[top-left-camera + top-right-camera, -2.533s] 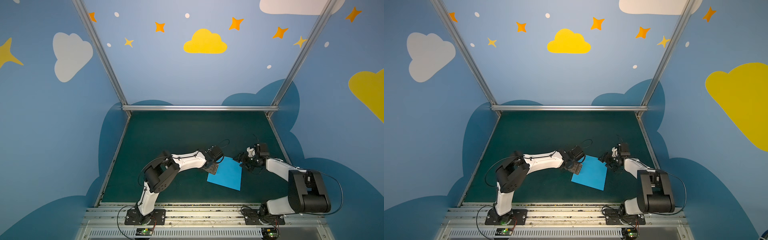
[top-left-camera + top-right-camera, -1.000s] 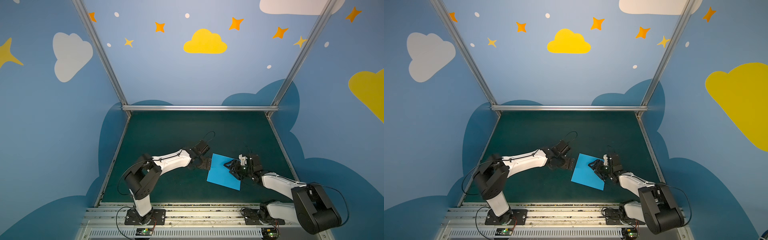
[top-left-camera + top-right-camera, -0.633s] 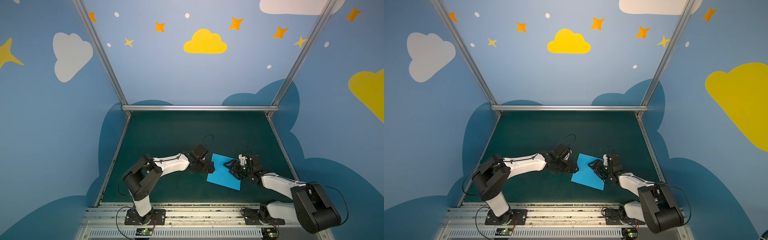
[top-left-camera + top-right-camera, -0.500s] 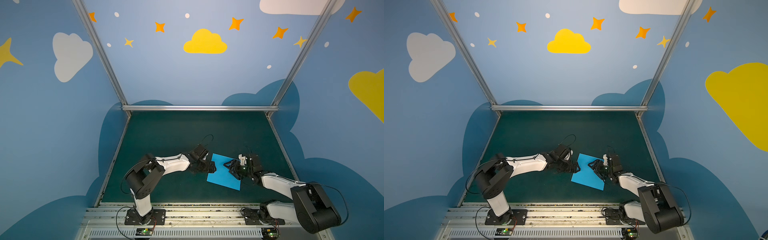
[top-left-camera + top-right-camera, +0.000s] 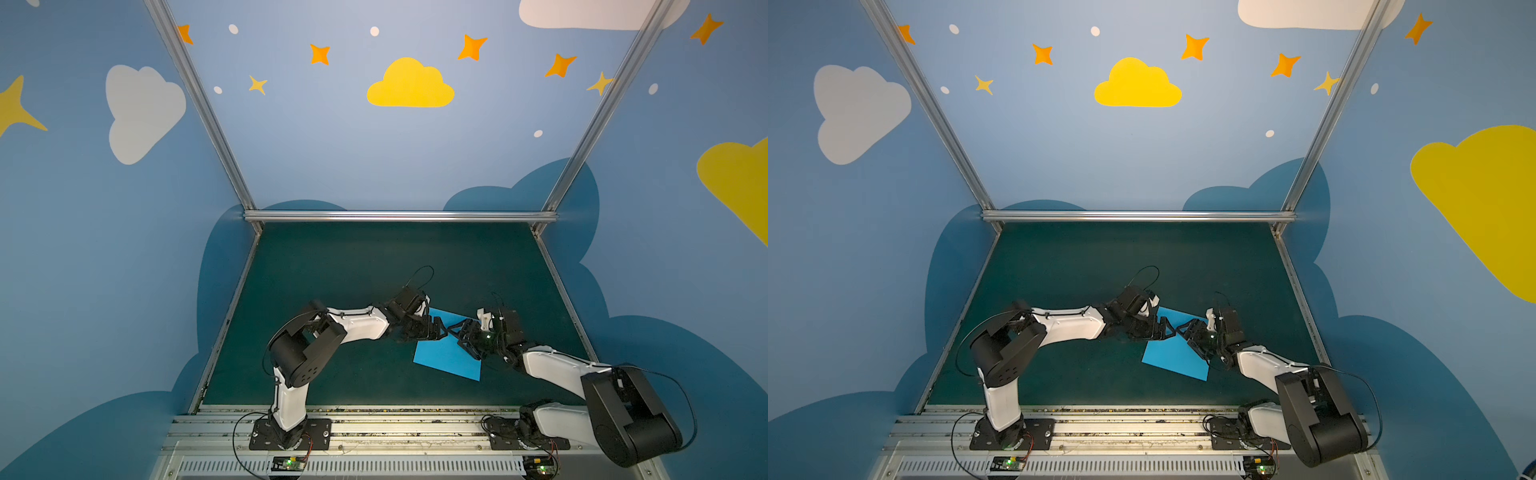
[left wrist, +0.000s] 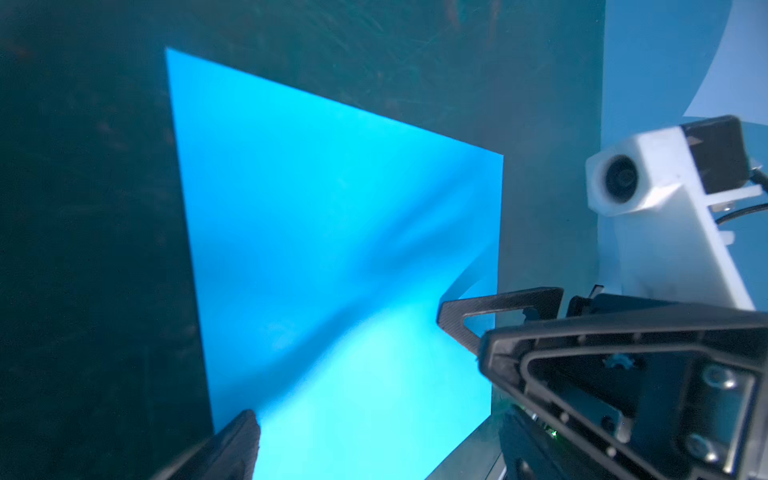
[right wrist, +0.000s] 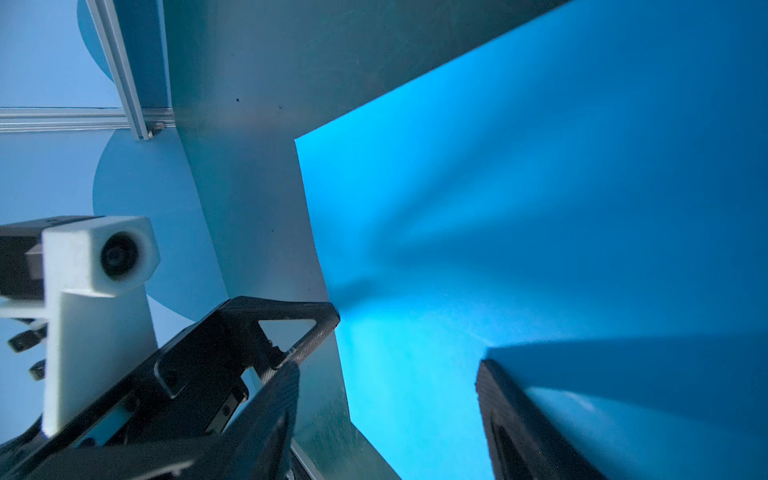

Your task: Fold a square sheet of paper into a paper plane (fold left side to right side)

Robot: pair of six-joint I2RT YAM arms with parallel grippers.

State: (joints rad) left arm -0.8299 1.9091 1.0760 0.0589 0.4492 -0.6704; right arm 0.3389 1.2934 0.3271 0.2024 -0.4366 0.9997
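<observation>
The square sheet of paper [image 5: 446, 359] [image 5: 1177, 355] is being carried flat and unfolded by the dark green counter [image 5: 353, 270], and no crease is being shown in both top views. The counter's front rail [image 5: 374, 428] is being seen well apart from the sheet's near edge, and the back rail [image 5: 399, 216] farther still from its far edge.

The left gripper [image 5: 441, 329] is being held at the sheet's far left edge. Its jaws are being spread wide, with nothing between them. In the right wrist view one of its fingertips [image 7: 332, 316] is being seen right at that edge of the sheet, though contact cannot be told.

The right gripper [image 5: 465, 341] is being held low over the sheet's far right part. Its jaws are likewise being parted, and nothing is being gripped. In its own wrist view one finger [image 7: 519, 415] is being seen over the sheet and the other [image 7: 270, 415] just off the sheet, over bare counter. Whether the sheet is being pressed by either finger cannot be told.

The two grippers are being pointed toward each other above the sheet's far half, close together but apart. Soft shadows are being thrown across the sheet by them.
</observation>
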